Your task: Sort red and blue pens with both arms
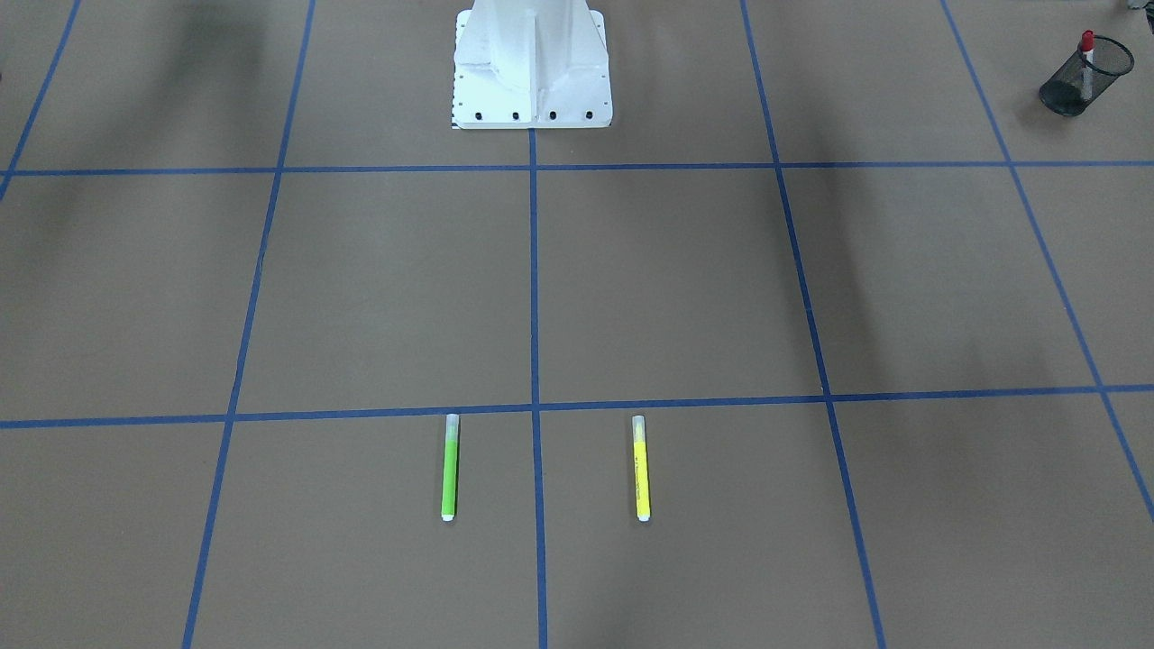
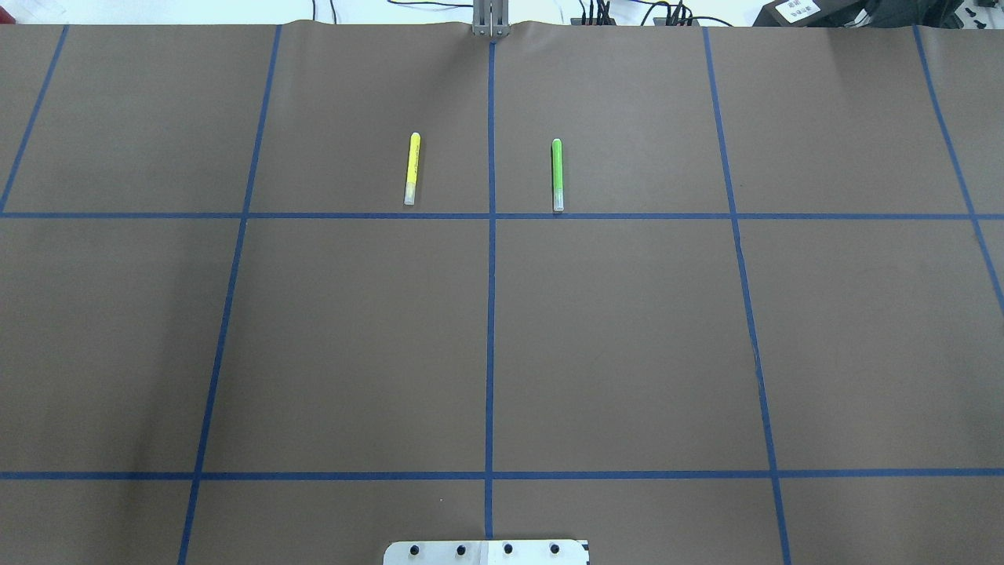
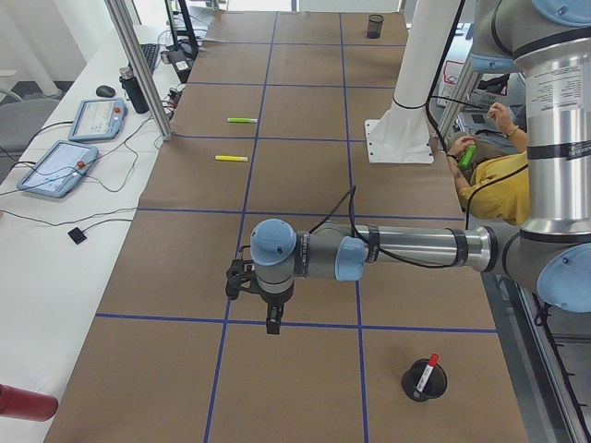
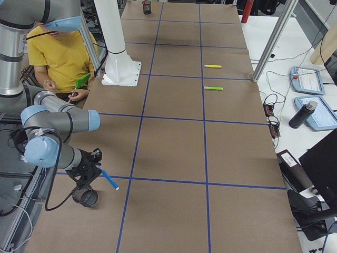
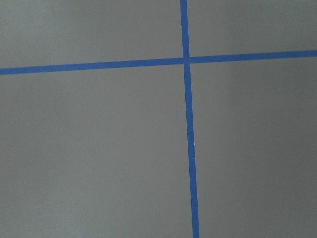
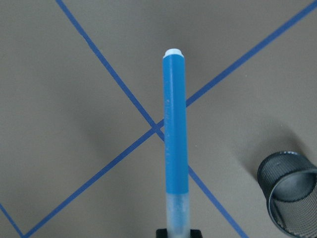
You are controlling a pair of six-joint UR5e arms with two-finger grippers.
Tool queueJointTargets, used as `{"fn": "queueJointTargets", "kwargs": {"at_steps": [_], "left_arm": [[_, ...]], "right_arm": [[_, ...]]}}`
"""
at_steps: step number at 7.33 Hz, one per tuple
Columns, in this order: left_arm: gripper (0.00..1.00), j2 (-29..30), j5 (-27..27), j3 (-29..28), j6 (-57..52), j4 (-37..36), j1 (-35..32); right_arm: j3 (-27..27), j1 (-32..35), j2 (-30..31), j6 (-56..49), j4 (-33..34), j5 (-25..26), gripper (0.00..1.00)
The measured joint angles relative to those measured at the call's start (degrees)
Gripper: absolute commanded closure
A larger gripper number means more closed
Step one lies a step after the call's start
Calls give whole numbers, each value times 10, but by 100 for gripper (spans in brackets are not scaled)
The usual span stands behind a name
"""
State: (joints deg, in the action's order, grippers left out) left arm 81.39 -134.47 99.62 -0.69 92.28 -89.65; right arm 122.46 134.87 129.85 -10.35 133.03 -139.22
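Brown worktop (image 2: 353,353), gridded with blue tape (image 2: 490,314), with a white pedestal (image 1: 532,81) at the robot's side. Well out from the pedestal, across the far tape line: a yellow marker (image 2: 411,169) and a green marker (image 2: 557,174), flat and parallel, one on each side of the centre line, well apart from each other.

At the robot's left end, in the left mesh cup (image 1: 1064,95): the red pen (image 1: 1087,50), standing with its red cap above the rim. Near that cup, over a tape line: the left tool (image 3: 273,314), pointing down from the left arm (image 3: 416,247). Cannot tell whether apart or together; seen only from the side, with nothing but tape and paper in the wrist view.

At the opposite end, on the right arm (image 4: 58,124): the right tool (image 6: 178,231), clamped on the clear cap of the blue pen (image 6: 176,139). Pen held clear of the worktop over a tape crossing, white end pointing away from the tool. Just beside it, standing on the worktop and apart from the pen: the right mesh cup (image 6: 292,191).

Beyond the worktop's edge, near the pedestal: a person in a yellow shirt (image 4: 60,52).
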Motion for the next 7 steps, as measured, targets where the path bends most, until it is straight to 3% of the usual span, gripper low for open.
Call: {"fn": "queueJointTargets", "kwargs": {"at_steps": [3, 7], "left_arm": [[0, 0, 1, 1, 0, 1, 0], [0, 1, 0, 2, -1, 5, 1]], "right_arm": [[-11, 137, -5, 0, 164, 24, 100], [-122, 282, -48, 2, 212, 57, 100]]}}
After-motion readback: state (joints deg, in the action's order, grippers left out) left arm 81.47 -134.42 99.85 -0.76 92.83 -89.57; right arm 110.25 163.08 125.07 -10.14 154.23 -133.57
